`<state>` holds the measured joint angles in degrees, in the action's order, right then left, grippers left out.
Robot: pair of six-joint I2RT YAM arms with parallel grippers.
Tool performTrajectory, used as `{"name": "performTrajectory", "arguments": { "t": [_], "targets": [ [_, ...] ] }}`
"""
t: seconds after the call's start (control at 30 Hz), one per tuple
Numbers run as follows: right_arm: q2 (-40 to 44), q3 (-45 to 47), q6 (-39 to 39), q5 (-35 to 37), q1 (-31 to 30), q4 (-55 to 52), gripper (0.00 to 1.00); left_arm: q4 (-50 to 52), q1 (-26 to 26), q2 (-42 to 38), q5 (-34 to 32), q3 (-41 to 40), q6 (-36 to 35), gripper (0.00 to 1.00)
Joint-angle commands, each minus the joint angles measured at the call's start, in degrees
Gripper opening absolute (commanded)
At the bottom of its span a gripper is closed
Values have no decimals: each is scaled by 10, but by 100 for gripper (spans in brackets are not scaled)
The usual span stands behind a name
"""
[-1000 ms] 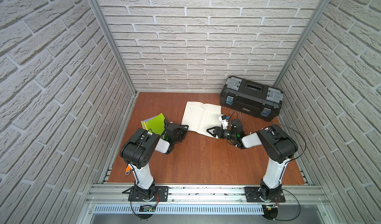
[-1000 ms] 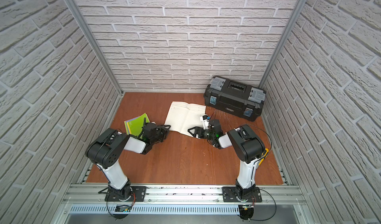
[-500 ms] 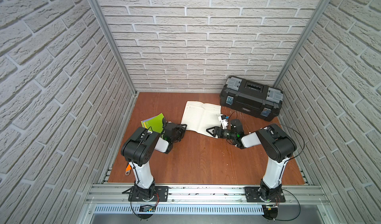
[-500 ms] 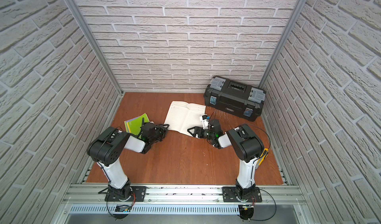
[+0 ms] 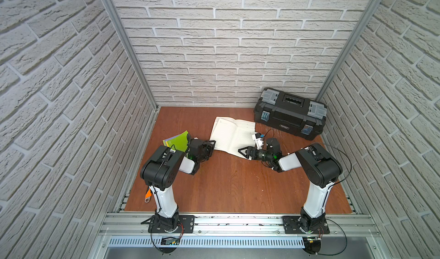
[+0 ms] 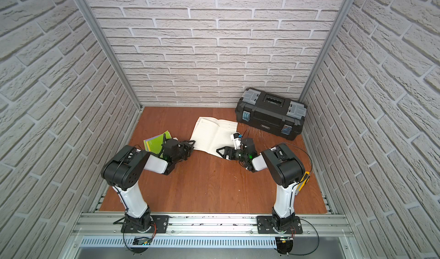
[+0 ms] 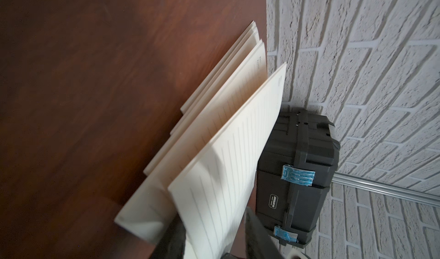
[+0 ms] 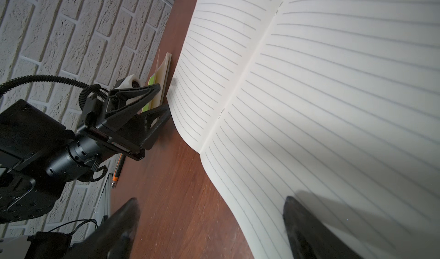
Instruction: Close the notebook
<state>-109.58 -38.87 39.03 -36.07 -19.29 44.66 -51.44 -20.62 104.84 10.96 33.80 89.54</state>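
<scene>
The notebook (image 5: pixel 231 134) (image 6: pixel 212 134) lies open on the wooden table, lined cream pages up. My left gripper (image 5: pixel 213 142) (image 6: pixel 192 142) is at its near left corner. In the left wrist view its jaws (image 7: pixel 213 218) stand apart, with lifted pages (image 7: pixel 238 150) between them. The right wrist view shows the left gripper's (image 8: pixel 163 97) two fingers apart at that corner. My right gripper (image 5: pixel 242 151) (image 6: pixel 220 151) (image 8: pixel 211 199) is open at the near right edge. One of its fingers is over the page (image 8: pixel 309 79) and the other is over bare wood.
A green notebook (image 5: pixel 177 140) (image 6: pixel 157 141) lies shut to the left, behind the left gripper. A black toolbox (image 5: pixel 289 112) (image 6: pixel 271 113) (image 7: pixel 297 162) stands at the back right, close to the open notebook's far corner. Brick walls close in three sides.
The left gripper has edged slightly at the notebook's corner. The right arm looks unchanged, but the notebook's left pages have lifted and shifted.
</scene>
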Motion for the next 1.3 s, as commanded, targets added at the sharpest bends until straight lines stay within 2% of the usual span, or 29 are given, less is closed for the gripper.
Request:
{"name": "performTrajectory", "arguments": {
  "t": [0.0,0.07,0.23,0.4,0.57,0.73,0.83,1.0,1.27],
  "targets": [
    [-55,38,5,33,1,-153,94,-21,4,18,20,27,-10,36],
    [-56,39,4,33,2,-153,94,-18,3,30,32,43,-16,31],
    [-60,43,9,32,2,-142,94,-6,-10,37,40,56,-29,8],
    [-66,43,13,30,2,-131,94,21,-30,22,40,56,-54,0],
    [-42,43,16,29,2,-137,94,80,-54,-6,32,73,-105,0],
    [48,45,-3,40,3,-202,94,151,-79,-49,21,94,-157,0],
    [125,41,-33,62,2,-280,94,214,-96,-89,5,103,-201,0],
    [262,40,-66,95,3,-399,94,357,-141,-168,-60,114,-293,0],
    [455,57,-69,144,3,-522,95,367,-207,-233,-121,55,-370,0]
  ]
}}
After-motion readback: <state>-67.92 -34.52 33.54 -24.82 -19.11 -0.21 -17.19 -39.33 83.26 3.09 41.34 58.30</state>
